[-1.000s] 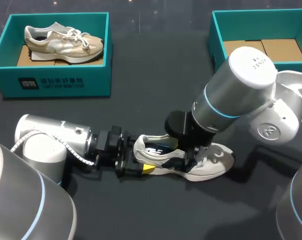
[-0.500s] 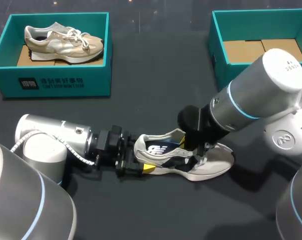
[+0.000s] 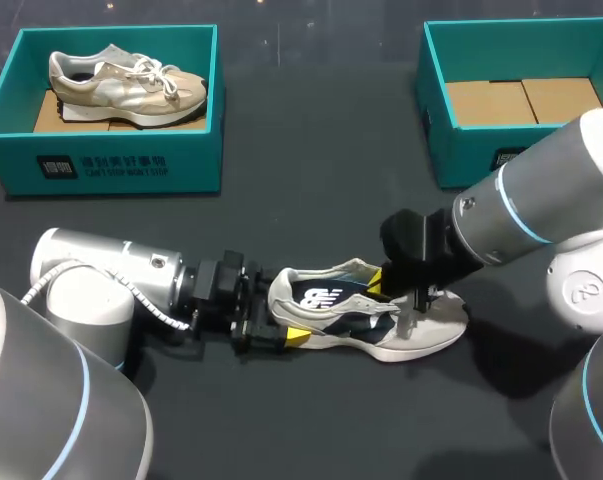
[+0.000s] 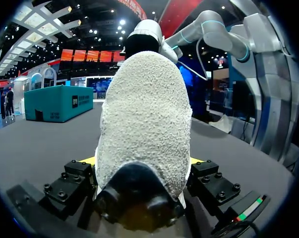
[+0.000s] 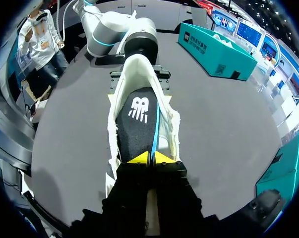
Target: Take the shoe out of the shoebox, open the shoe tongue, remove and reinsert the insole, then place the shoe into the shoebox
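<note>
Grey-white shoe (image 3: 421,325) at lower centre of the head view, flat on its sole on the dark table (image 3: 311,200), toe pointing right, well apart from both teal boxes. Left claw (image 3: 281,325) entering from the lower left, lying low and level, clamped on the heel. Right claw (image 3: 379,287) reaching in from the right edge, wrist tilted steeply over the laces, pinched on the front end of the dark insole (image 3: 321,298). Insole partly raised in the shoe opening. Empty shoebox (image 3: 433,110) at upper right. Second box (image 3: 111,165) at upper left, holding a tan shoe (image 3: 126,80).

Left wrist view: heel of the shoe (image 4: 144,114) filling the gap between the fingers, a yellow tip showing at either side, both pressed against it. Grip judged firm.

Right wrist view: yellow tips of the right claw (image 5: 149,158) closed together on the near edge of the insole (image 5: 137,121), logo face up. Far end of the insole down inside the heel cup, with the left claw (image 5: 139,73) just beyond.

Step in hand judged to be insole removal or refitting; cannot tell which. Recommended:
- Hold the heel clamp steady.
- Move the insole along the length of the shoe, not sideways.
- Guard against snagging on the rough collar edge and the laces.
- Avoid dragging the whole shoe off the table.
</note>
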Controlling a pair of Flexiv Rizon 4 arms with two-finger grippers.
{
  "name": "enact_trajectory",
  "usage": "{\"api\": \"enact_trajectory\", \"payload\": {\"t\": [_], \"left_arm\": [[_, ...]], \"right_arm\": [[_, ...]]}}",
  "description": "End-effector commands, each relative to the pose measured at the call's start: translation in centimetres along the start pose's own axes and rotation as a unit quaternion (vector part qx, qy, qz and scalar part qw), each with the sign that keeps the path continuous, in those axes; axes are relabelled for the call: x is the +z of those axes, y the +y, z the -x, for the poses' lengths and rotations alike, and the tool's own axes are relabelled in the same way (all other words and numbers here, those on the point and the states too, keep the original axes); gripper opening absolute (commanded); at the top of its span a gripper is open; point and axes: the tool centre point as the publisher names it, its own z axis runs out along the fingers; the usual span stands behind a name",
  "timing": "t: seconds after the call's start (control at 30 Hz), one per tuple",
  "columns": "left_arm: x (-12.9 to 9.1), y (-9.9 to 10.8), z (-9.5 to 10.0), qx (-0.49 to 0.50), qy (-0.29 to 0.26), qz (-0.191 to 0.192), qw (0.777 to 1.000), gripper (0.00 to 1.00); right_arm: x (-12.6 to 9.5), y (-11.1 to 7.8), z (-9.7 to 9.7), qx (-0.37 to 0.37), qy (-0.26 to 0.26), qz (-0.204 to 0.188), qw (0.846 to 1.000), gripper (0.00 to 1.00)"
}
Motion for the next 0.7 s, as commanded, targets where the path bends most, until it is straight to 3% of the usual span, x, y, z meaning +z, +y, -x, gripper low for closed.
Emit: {"api": "enact_trajectory", "payload": {"t": [0.03, 0.3, 0.4, 0.47, 0.7], "left_arm": [[0.2, 0.3, -0.1, 0.0, 0.001, 0.002, 1.0, 0.0], [0.2, 0.3, -0.1, 0.0, 0.001, 0.002, 1.0, 0.0], [0.2, 0.3, -0.1, 0.0, 0.001, 0.002, 1.0, 0.0], [0.2, 0.3, -0.1, 0.0, 0.001, 0.002, 1.0, 0.0], [0.2, 0.3, -0.1, 0.0, 0.001, 0.002, 1.0, 0.0]], "right_arm": [[-0.5, 0.3, -0.2, -0.015, 0.001, 0.016, 1.0, 0.0], [0.6, 2.9, -0.4, -0.031, 0.005, -0.139, 0.99, 0.0], [0.9, 3.3, -0.4, -0.019, 0.003, -0.18, 0.983, 0.22], [1.1, 3.4, -0.4, -0.008, 0.0, -0.205, 0.979, 0.29], [1.5, 3.5, -0.2, 0.026, -0.007, -0.278, 0.96, 0.4]]}}
